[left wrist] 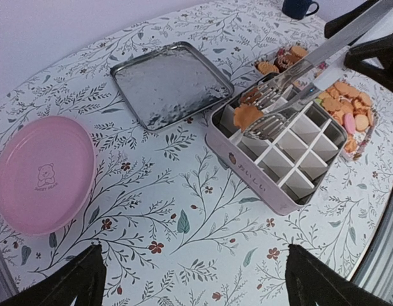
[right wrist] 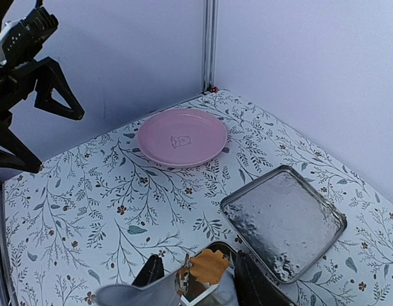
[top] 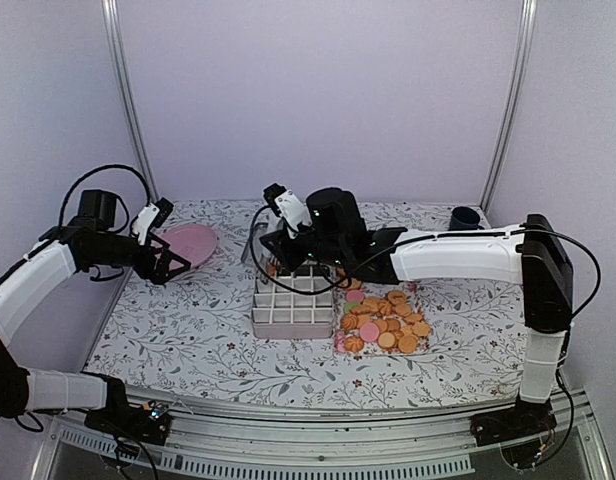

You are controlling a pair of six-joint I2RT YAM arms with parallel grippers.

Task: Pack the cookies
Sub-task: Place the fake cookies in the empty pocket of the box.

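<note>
While the right gripper (top: 283, 243) clamps tongs (left wrist: 277, 84) pinching a cookie (left wrist: 246, 116) over the tin's (left wrist: 260, 185) corner, the other cookies (top: 385, 326) lie just right of it. Left of the tin, the left gripper (top: 166, 262) gapes wide.

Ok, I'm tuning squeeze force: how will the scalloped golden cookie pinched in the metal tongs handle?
The scalloped golden cookie looks thin and dry, so it is probably brittle, and hard squeezing may crack it. Pinched between smooth metal tongs, it could slip or pivot. Small as it is, it is likely very light.
</note>
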